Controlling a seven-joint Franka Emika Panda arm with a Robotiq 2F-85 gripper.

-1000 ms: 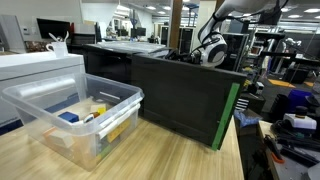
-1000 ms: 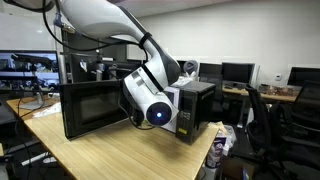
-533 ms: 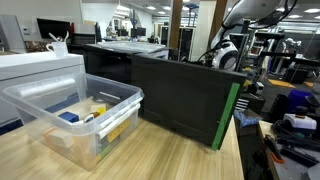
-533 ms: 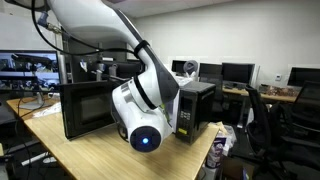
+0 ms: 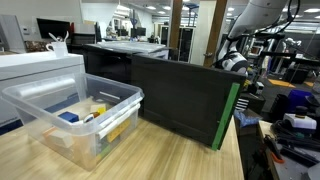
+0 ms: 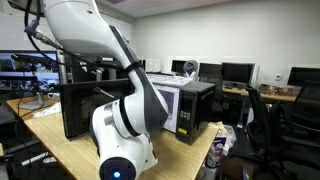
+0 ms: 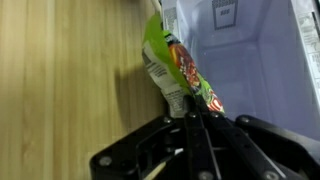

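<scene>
In the wrist view my gripper (image 7: 190, 116) is shut on the lower end of a green snack packet (image 7: 172, 62) with red and white print. The packet hangs over the line where the wooden table top (image 7: 60, 70) meets a pale bluish surface (image 7: 255, 60). In both exterior views only the white arm shows (image 5: 236, 60) (image 6: 120, 150); the jaws and the packet are hidden there. The arm reaches down past the black microwave (image 6: 195, 105), whose door (image 5: 180, 95) stands open.
A clear plastic bin (image 5: 75, 115) with small items stands on the wooden table beside a white appliance (image 5: 40, 65). Desks, monitors and office chairs (image 6: 265, 115) fill the room behind. A cluttered bench (image 5: 290, 125) lies past the table's edge.
The arm has swung away from the microwave's top and come lower, past the open door; its wrist has dropped toward the table's near edge.
</scene>
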